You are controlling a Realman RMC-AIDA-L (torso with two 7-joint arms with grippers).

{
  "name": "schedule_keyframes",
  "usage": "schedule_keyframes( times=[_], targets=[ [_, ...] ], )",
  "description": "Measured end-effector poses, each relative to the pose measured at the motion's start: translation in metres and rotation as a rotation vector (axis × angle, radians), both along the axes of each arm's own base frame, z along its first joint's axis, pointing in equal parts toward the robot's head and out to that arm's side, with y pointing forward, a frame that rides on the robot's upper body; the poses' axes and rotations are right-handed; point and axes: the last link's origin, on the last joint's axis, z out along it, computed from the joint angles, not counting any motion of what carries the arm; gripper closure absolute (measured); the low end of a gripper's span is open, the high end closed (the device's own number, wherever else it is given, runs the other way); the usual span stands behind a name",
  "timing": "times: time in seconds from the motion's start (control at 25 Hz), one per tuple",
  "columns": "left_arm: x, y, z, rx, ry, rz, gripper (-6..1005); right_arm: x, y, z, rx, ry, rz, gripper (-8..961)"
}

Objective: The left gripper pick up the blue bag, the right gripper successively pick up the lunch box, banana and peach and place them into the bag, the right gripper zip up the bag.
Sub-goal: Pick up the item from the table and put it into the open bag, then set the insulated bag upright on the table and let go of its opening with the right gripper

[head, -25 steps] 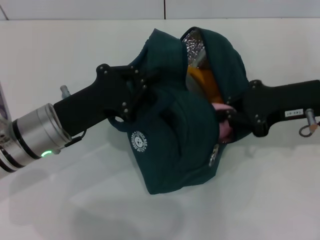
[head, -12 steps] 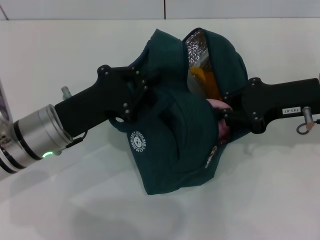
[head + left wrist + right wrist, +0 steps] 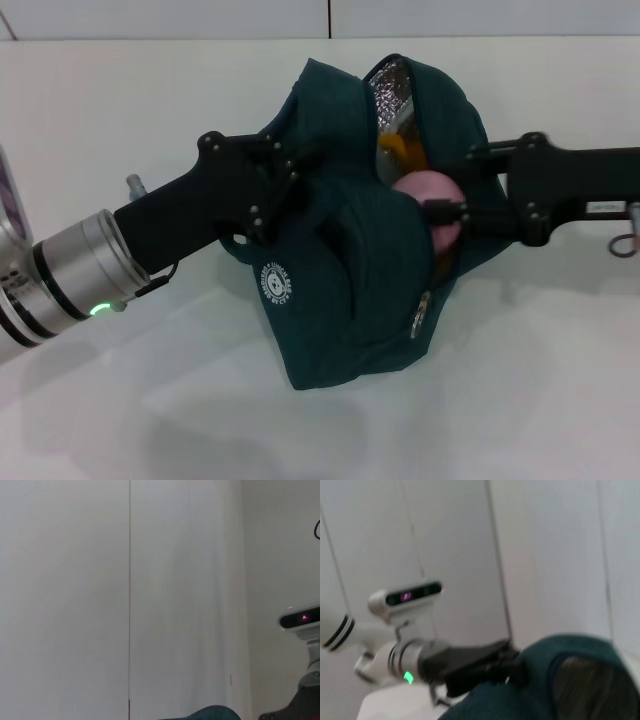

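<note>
Pink peach (image 3: 428, 192) sits by the opening right tool (image 3: 447, 213) at the blue bag (image 3: 350, 300) mouth — left tool (image 3: 290, 165) grips the bag's fabric — banana (image 3: 397, 148) inside.

Left gripper (image 3: 292, 165) is a chunky matte black claw with little silver screw heads dotted along the body, and it bolts onto a shiny silver cylinder wrist with black bands and a small green light glowing near the base. A thin black cable loops out under that joint. Right gripper (image 3: 440, 212) is the same black build, slimmer looking, with a small white label on its side and a metal ring hanging off the back end.
</note>
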Motion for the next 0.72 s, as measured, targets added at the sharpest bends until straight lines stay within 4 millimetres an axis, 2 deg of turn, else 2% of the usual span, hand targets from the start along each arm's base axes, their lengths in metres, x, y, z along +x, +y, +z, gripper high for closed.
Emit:
schedule_keyframes(
  times=[0.16,0.48,0.56,0.72],
  targets=[
    [0.0,0.0,0.0,0.0,0.001,0.0,963,0.011,-0.004,0.012,0.065,0.051,-0.019,462],
    [0.002,0.002,-0.001,-0.003,0.001,-0.008,963,0.028,-0.018,0.022,0.1,0.066,-0.017,460],
    [0.002,0.002,-0.001,-0.003,0.002,-0.007,963,0.038,-0.027,0.034,0.142,0.085,-0.032,466],
    [0.001,0.001,0.0,-0.003,0.002,-0.004,963,0.053,-0.033,0.04,0.158,0.061,-0.061,468]
  ],
)
